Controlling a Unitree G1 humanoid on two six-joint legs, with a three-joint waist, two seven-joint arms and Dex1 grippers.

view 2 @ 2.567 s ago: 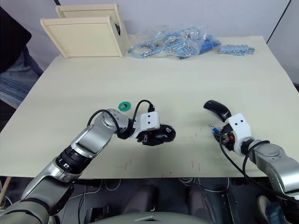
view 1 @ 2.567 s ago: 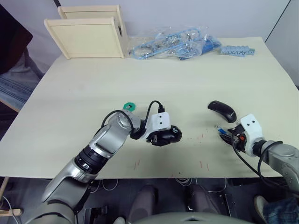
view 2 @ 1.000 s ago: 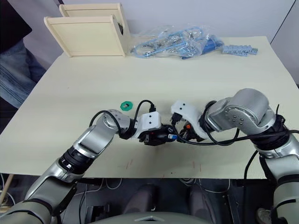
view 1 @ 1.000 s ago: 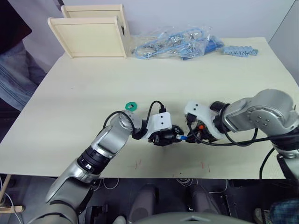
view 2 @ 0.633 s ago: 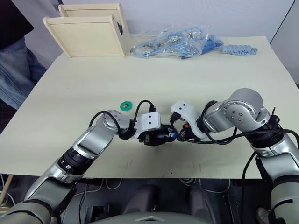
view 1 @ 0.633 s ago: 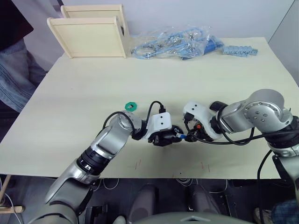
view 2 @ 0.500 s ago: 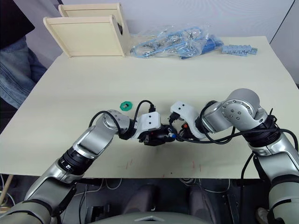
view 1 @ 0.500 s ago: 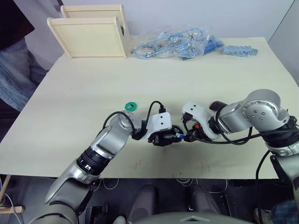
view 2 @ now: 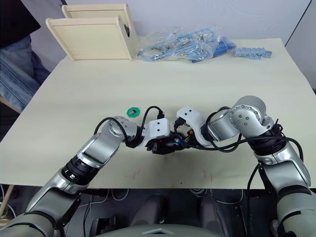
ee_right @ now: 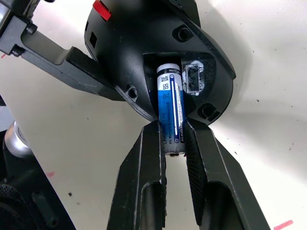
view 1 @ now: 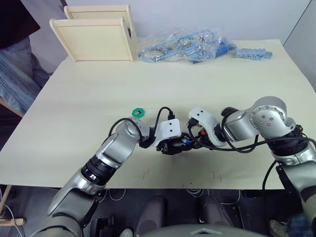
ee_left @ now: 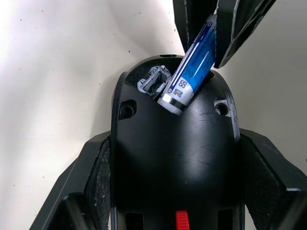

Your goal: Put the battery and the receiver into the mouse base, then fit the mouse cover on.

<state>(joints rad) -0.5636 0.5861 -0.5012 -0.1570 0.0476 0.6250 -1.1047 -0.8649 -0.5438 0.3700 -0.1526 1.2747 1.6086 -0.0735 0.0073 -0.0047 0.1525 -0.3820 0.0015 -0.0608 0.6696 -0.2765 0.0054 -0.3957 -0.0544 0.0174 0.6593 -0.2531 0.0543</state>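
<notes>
Partway only — the left gripper fingers clamp the mouse base on the bench, the right gripper fingers pinch the battery half into its bay — receiver and cover remain

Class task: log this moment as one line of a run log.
left gripper: shut on mouse base | right gripper: shut on battery | battery end inside base slot, not seated

battery: blue, white end | mouse base: black, red tab
</notes>
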